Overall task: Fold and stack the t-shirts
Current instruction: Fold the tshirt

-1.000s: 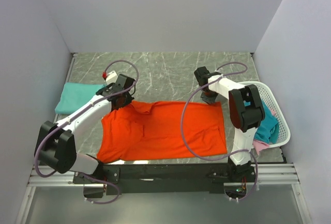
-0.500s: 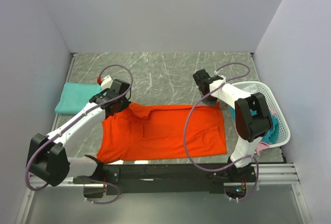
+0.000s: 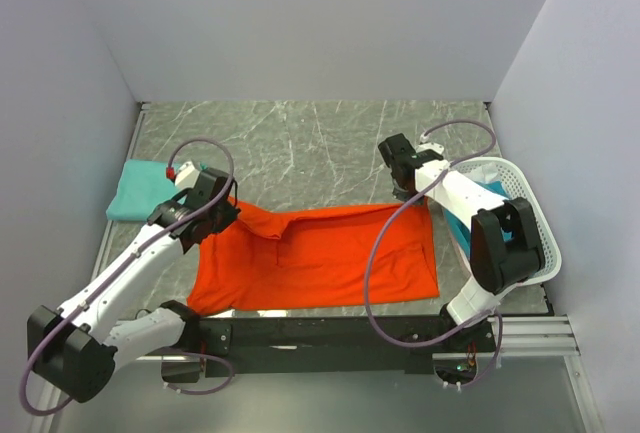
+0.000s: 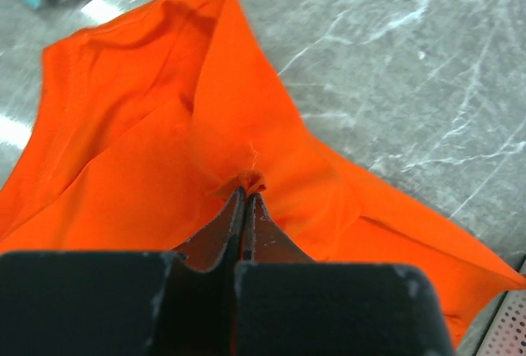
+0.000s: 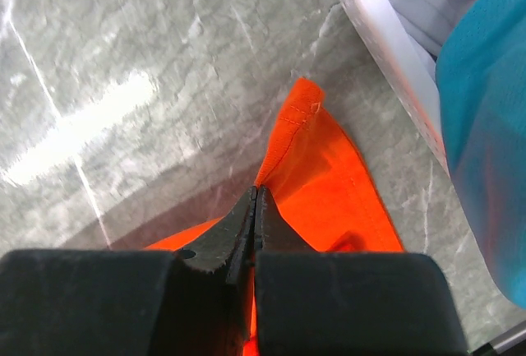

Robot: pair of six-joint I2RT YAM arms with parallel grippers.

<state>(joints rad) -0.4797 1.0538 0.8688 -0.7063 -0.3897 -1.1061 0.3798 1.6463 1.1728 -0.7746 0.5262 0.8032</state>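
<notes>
The orange-red t-shirt (image 3: 320, 258) lies spread across the near middle of the table, its far edge raised. My left gripper (image 3: 210, 215) is shut on a pinch of its cloth (image 4: 251, 182) at the far left corner. My right gripper (image 3: 412, 193) is shut on the far right edge of the orange cloth (image 5: 320, 167), next to the basket. A folded teal t-shirt (image 3: 140, 188) lies flat at the far left. More teal cloth (image 3: 470, 215) hangs in the basket, and its teal fabric (image 5: 485, 117) fills the right side of the right wrist view.
A white lattice basket (image 3: 535, 238) stands at the right edge, its rim (image 5: 386, 52) close to my right gripper. Grey marbled tabletop (image 3: 320, 143) extends behind the shirt. White walls enclose three sides. The black rail (image 3: 320, 333) with the arm bases runs along the near edge.
Both grippers have lifted the shirt's far edge. The left arm swung left and toward the near side. The shirt's far edge sags more near my left gripper.
</notes>
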